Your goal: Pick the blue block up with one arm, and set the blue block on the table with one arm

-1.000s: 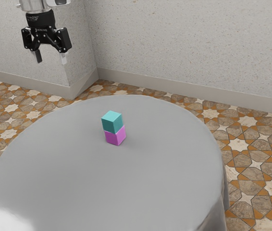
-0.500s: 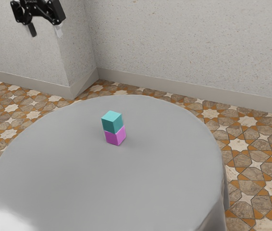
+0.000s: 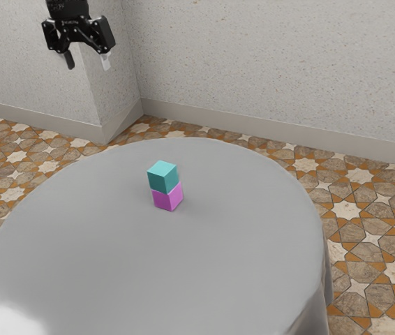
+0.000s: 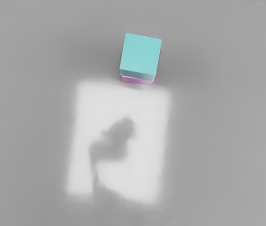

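My gripper [image 3: 88, 63] hangs high at the exterior view's upper left, open, its two fingers wide apart and holding nothing. Well below it and toward the exterior view's right, the blue block [image 3: 162, 176], teal in colour, rests on top of a magenta block [image 3: 168, 197]. That lower block stands on the round grey table [image 3: 148, 265]. In the wrist view the blue block [image 4: 141, 54] shows its top face, with a strip of the magenta block [image 4: 137, 80] beneath it.
A pale speckled wall [image 3: 267, 63] rises behind the table, and a wall corner stands behind my gripper. Patterned floor tiles [image 3: 372, 258] surround the table. A bright reflection with a dark arm-like shape lies on the tabletop [image 4: 227, 155].
My gripper rose between the two earlier exterior pictures, then came partly back down and shifted toward the exterior view's right. Both blocks stayed where they were.
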